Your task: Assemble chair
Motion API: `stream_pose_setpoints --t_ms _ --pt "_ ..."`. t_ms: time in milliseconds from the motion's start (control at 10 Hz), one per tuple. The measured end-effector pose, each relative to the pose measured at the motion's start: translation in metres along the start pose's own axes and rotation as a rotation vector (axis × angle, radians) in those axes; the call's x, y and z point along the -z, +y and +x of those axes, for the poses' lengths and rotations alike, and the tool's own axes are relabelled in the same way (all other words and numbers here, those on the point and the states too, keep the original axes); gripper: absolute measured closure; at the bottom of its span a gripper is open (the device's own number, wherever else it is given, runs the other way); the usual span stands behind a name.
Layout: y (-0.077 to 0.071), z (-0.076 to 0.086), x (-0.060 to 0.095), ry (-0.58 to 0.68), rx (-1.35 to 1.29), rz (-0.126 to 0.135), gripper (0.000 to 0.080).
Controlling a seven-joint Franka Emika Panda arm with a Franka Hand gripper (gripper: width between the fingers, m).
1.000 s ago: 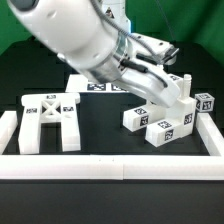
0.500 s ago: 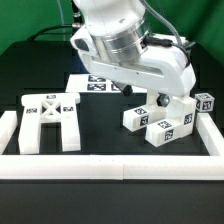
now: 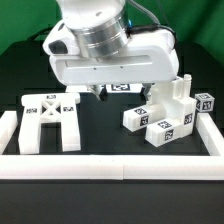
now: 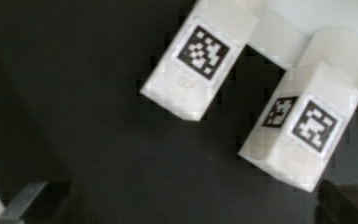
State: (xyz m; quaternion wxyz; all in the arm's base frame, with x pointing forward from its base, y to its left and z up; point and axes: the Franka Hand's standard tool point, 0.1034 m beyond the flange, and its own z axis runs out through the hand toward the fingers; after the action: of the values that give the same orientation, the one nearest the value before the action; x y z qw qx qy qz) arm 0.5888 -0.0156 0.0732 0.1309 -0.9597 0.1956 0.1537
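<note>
My gripper (image 4: 185,198) is spread wide, though not fully, and holds nothing, only the dark fingertips (image 4: 25,200) show at the edge of the wrist view. It hangs over the black table (image 3: 100,135) between the chair parts: X-braced frame (image 3: 50,120) lying flat on the exterior view's left, loose parts (image 3: 165,120) bunched on the exterior view's right, near the border rail (image 3: 213,143). The wrist view gives two tagged pieces, first block (image 4: 202,55) and second block (image 4: 309,120), side by side, a narrow dark gap between them, both skewed to my jaw line; can't tell if they touch at the far end. Looks like I'm lining up a pick on one of these, can't say which. To do it well: turn the wrist so the jaws square up to one block's long sides, centre over it, drop straight, keep the inner finger in the gap and off the neighbour, close only once both pads flank the block, grab mid-length so it doesn't swing
</note>
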Motion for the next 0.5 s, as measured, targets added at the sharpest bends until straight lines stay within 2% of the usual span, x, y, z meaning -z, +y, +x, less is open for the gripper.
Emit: stream_pose_setpoints --t_ms 300,400,500 --pt "-0.001 0.006 0.0 0.038 0.001 -0.002 0.015" --pt "0.0 0.015 0.002 0.108 0.015 -0.007 0.015" --pt "0.009 0.017 0.003 0.154 0.077 -0.031 0.015"
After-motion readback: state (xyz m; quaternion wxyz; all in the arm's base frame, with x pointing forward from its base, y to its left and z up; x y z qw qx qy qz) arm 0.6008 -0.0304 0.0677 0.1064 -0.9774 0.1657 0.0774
